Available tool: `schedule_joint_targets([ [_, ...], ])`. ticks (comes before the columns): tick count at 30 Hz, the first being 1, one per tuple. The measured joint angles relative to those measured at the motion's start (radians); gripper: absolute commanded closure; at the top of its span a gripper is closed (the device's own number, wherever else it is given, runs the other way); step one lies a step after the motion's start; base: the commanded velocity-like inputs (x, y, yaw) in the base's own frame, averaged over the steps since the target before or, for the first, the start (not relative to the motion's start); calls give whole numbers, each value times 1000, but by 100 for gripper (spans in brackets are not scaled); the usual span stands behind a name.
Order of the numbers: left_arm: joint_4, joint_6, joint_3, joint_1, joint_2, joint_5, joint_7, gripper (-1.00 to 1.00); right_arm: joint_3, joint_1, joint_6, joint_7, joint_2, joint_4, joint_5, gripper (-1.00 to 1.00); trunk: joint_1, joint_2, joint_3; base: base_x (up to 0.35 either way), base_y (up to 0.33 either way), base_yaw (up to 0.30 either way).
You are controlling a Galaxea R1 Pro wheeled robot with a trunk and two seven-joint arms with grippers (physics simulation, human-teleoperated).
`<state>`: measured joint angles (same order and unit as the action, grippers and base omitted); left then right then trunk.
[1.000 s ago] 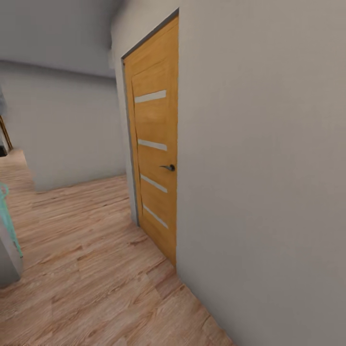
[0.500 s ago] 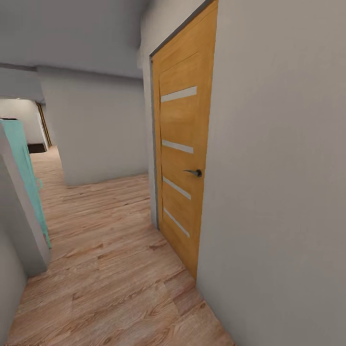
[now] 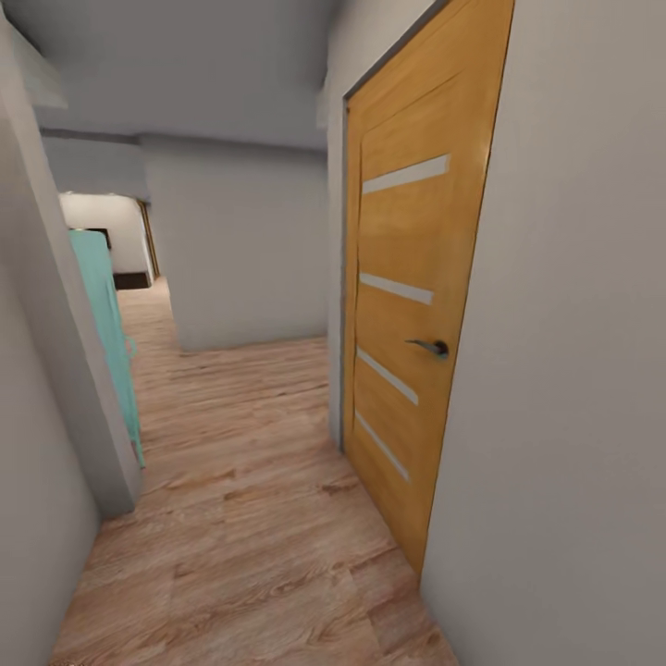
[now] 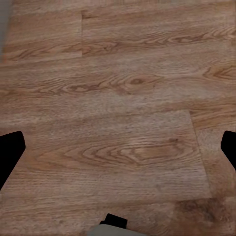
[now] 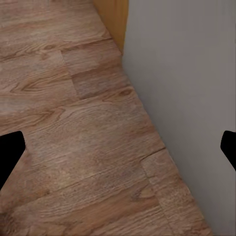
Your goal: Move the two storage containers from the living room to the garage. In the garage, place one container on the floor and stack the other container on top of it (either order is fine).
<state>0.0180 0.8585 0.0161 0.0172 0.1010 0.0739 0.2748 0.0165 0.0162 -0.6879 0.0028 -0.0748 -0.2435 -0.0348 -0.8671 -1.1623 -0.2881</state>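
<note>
1. The head view looks down a narrow hallway with a light wood-plank floor (image 3: 250, 518) and plain pale grey walls (image 3: 573, 416).
2. A closed orange-brown wooden door (image 3: 407, 314) with four pale horizontal strips and a dark lever handle (image 3: 431, 348) stands in the wall on the robot's right.
3. On the robot's left, a turquoise panel (image 3: 109, 342) leans out from behind a grey wall edge.
4. The left gripper (image 4: 118, 147) has its two black fingertips (image 4: 10, 150) spread wide apart with nothing between them; beyond and between them lies bare brown plank flooring.
5. The right gripper (image 5: 118, 147) also has its fingertips (image 5: 10, 152) spread wide and empty; between them lies the plank floor, and the base of the grey wall runs towards one fingertip, with the foot of the orange door beyond the fingers.
6. No orange-red storage container appears in these views, so their place cannot be told.
</note>
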Motion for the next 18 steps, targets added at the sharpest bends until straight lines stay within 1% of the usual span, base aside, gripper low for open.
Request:
schedule_joint_targets([
  [18,0,0,0,0,0,0,5,-100,0,0,0,0,0,0,0,-100,0,0,0,322,0,300],
])
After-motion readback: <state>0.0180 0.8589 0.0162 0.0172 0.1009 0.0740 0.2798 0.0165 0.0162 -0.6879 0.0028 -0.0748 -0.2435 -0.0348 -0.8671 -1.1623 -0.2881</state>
